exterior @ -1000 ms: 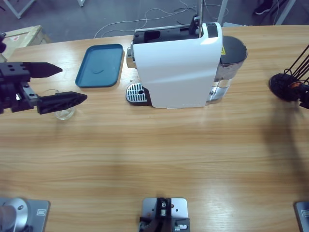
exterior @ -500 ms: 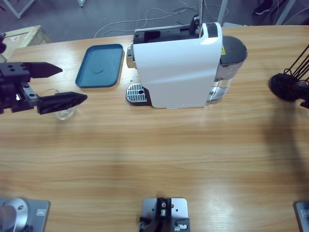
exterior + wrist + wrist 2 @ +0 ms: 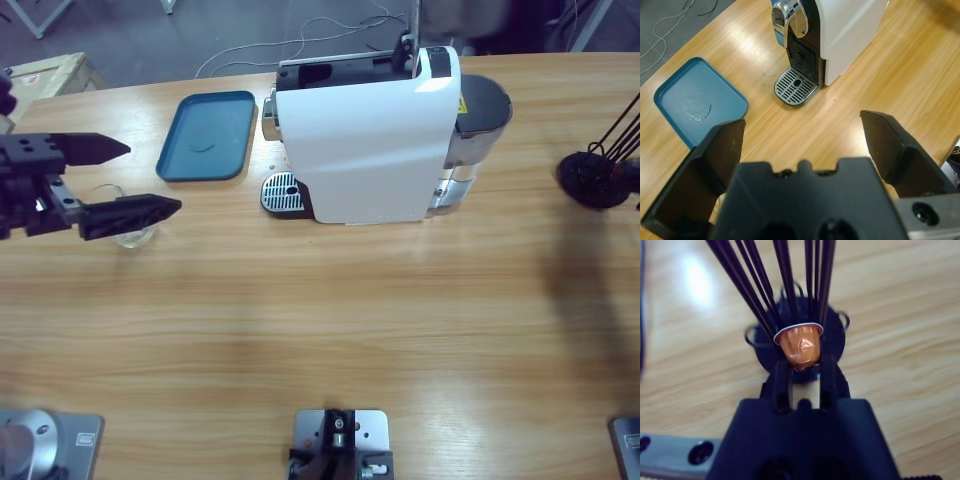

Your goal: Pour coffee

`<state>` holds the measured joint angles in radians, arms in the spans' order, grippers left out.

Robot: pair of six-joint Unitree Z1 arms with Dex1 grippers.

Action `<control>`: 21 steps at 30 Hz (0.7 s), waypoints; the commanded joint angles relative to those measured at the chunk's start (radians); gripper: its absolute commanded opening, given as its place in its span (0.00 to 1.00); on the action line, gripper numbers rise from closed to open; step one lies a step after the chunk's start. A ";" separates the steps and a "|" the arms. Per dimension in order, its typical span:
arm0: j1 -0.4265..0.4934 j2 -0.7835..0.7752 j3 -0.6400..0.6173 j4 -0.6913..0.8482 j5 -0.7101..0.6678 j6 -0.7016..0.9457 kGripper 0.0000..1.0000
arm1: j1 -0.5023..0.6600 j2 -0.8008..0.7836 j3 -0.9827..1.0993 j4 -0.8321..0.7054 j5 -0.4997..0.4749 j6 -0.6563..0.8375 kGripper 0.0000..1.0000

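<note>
A: Left claw?
B: Wide apart, holding nothing, touching nothing. In the high view the glass tumbler sits on the counter partly under its lower jaw (not gripped).

A: Coffee?
B: Can't make out any liquid in the tumbler, too small. Skipping.

A: What's ahead of the left claw?
B: The blue tray just past its left jaw, the white coffee machine farther out past the tips. The drip grille sits at the machine's foot, between tray and machine body in the left wrist view.

A: Right claw?
B: Jaws close together, only a narrow gap. An orange capsule sits right at the tips, in front of the black wire holder. Can't tell if the jaws actually pinch it or just meet its bottom edge.

A: Right claw in the high view?
B: Barely, only the holder at the right edge, well apart from the left claw.
</note>
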<state>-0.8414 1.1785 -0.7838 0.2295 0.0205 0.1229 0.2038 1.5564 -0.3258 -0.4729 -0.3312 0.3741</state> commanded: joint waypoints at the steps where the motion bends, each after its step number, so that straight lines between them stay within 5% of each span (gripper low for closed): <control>1: -0.010 0.050 0.028 -0.014 -0.004 -0.012 0.99 | 0.002 -0.146 -0.114 0.170 -0.001 -0.026 0.00; 17: -0.015 0.037 0.037 -0.019 0.006 -0.017 0.99 | 0.059 -0.442 -0.385 0.552 -0.047 -0.039 0.00; 21: -0.015 0.027 0.042 -0.019 0.010 -0.018 0.99 | 0.207 -0.512 -0.424 0.663 -0.088 -0.065 0.00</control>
<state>-0.8481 1.1951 -0.7685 0.2192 0.0204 0.1149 0.2477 1.1692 -0.6991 0.0419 -0.3624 0.3479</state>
